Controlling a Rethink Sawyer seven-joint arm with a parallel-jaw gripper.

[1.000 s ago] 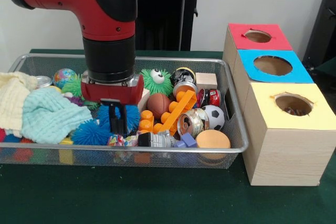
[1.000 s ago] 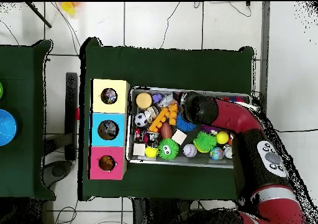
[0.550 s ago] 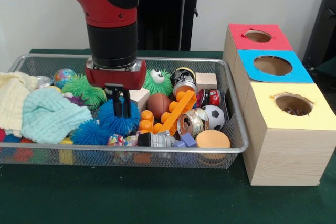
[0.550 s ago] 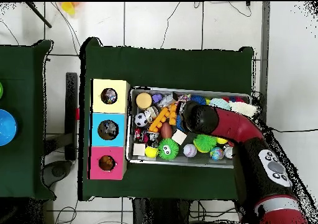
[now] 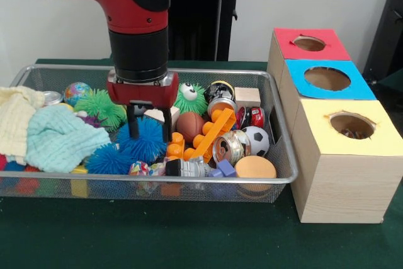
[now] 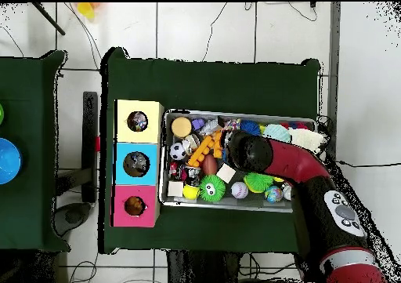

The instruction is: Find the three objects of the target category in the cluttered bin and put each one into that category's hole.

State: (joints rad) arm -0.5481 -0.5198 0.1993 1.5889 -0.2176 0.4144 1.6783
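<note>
One blue spiky ball [image 5: 146, 138], round, bristly, between spread hand [image 5: 148, 124] fingers

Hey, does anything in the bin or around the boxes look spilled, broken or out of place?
Nothing stands out. The wire bin is a jumble of toys, cans and cloths, but all of it stays inside; nothing has spilled onto the green table. The three boxes sit in a tidy row. The end effector hangs open around a blue spiky ball.
</note>
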